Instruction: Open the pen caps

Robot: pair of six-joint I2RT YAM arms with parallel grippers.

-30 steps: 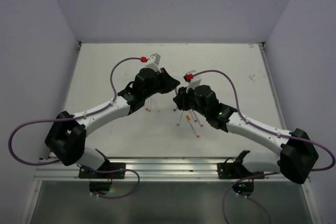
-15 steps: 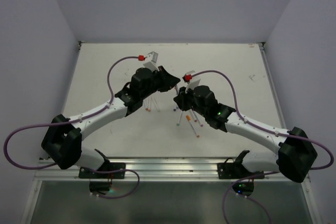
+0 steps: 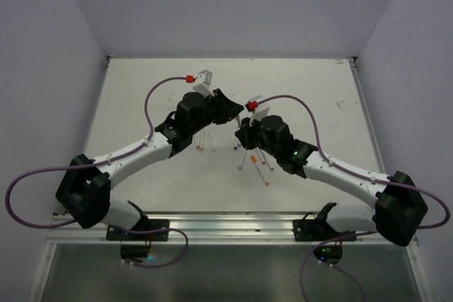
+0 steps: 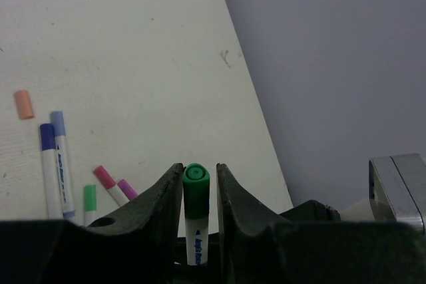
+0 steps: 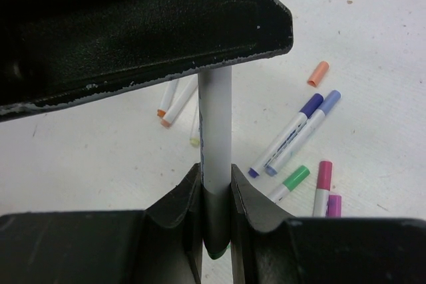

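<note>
My right gripper holds one green pen above the table. My left gripper (image 4: 198, 167) (image 3: 230, 114) is opening around the pen at its green cap (image 4: 196, 191), which stands upright between the fingers. My right gripper (image 5: 216, 171) (image 3: 242, 126) is shut on the other end of the white barrel (image 5: 215, 124), which rises from its jaws to the underside of the left gripper. A loose orange cap (image 5: 318, 74) (image 4: 24, 104) lies on the table.
Capped pens lie under the grippers: dark blue (image 5: 286, 134), light blue (image 5: 307, 128), green (image 5: 293, 179), pink (image 5: 324, 177) and purple (image 5: 333, 204). Two uncapped orange-tipped barrels (image 5: 174, 101) lie to the left. In the top view these pens (image 3: 258, 164) are scattered mid-table.
The left gripper has risen slightly, and the left arm's shoulder has swung left. The left gripper has started to open, and the right gripper has closed on the pen.
</note>
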